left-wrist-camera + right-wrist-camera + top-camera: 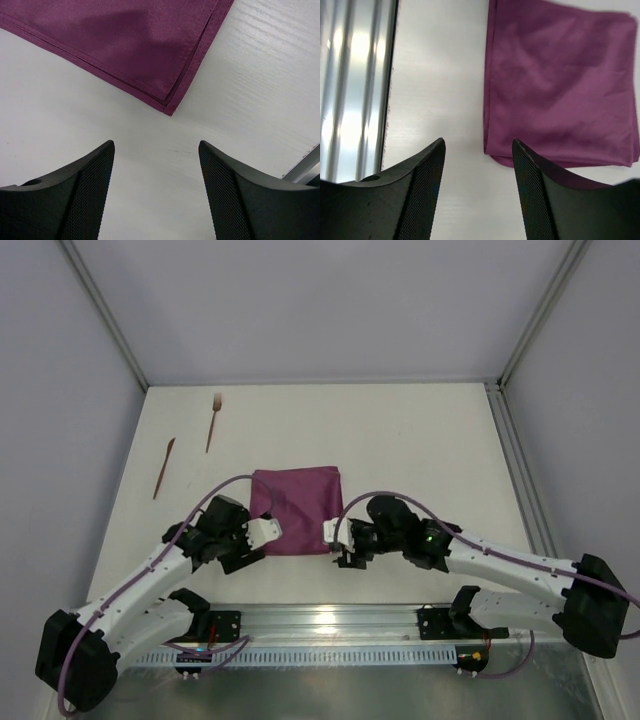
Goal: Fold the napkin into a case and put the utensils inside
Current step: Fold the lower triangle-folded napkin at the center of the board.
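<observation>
- The folded plum napkin (297, 512) is laid flat at the middle of the table (420, 440).
- The left gripper (156, 145) is held wide apart, nothing gripped, just off a napkin corner.
- The right gripper (478, 142) is likewise spread and empty, beside the cloth's edge.
- The wooden fork (212, 422) and knife (164, 468) are seen far left, well apart from the napkin.

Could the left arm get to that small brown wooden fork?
Probably yes: nothing stands between the open, empty left gripper and the small brown wooden fork on the white table, though it lies far off.

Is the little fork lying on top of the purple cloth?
No, the fork lies on the bare table, apart from the napkin.
</observation>
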